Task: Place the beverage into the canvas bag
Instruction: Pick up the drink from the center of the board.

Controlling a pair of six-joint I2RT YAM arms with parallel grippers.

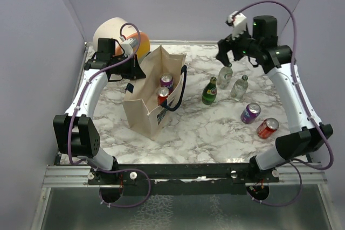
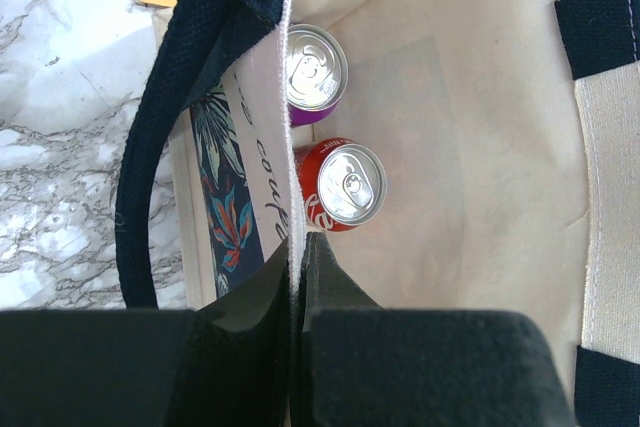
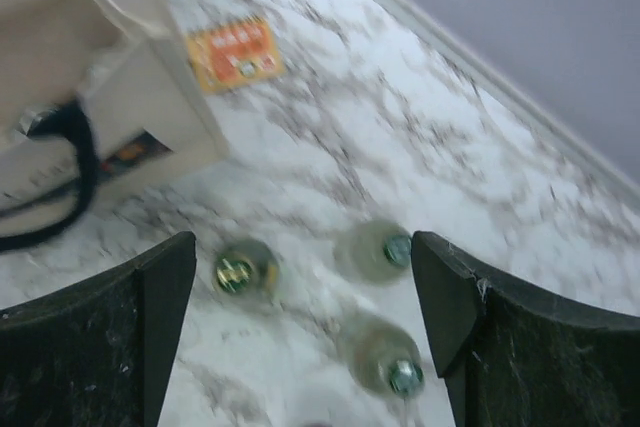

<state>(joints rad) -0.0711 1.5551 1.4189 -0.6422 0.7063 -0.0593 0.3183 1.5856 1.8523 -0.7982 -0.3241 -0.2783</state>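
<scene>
Canvas bag point(image 1: 144, 109), upright on tabletop point(image 1: 205, 129): 2 cans point(image 2: 316, 67) inside. Left gripper point(image 2: 297, 247): jaws pinching bag's rim. Right gripper point(image 3: 302, 252): jaws spread, above 3 bottles point(image 1: 209, 91) right of bag.

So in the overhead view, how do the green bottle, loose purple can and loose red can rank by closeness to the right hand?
1. The green bottle, upright, just in front of the right hand.
2. The loose purple can, upright, nearer the front.
3. The loose red can, beside it, nearest the front edge.
</scene>
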